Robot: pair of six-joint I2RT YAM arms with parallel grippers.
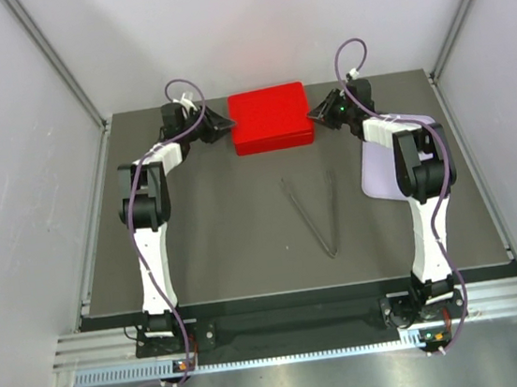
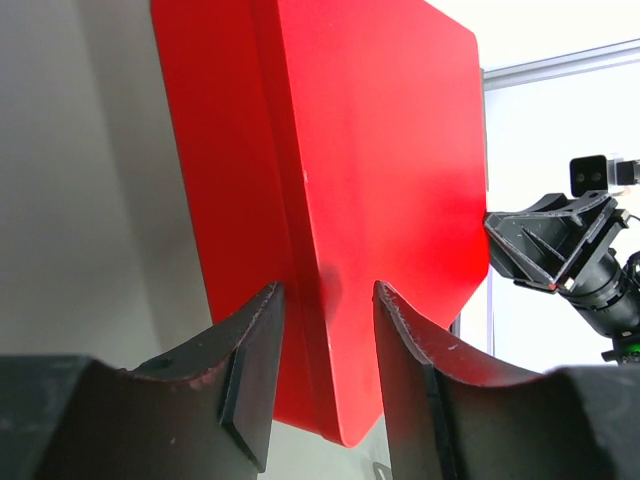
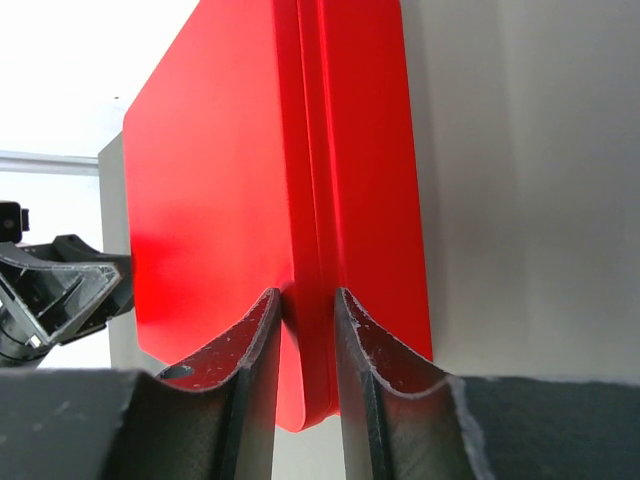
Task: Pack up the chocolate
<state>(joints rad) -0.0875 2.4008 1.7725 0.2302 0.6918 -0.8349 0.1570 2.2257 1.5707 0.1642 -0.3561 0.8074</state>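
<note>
A closed red box lies at the far middle of the table. No chocolate shows in any view. My left gripper is at the box's left edge. In the left wrist view its jaws are open and straddle the edge of the red box, with a gap on both sides. My right gripper is at the box's right edge. In the right wrist view its jaws are shut on the rim of the red box.
Metal tongs lie open in a V on the dark table in the middle. A lavender tray sits under the right arm at the right. White walls enclose the table.
</note>
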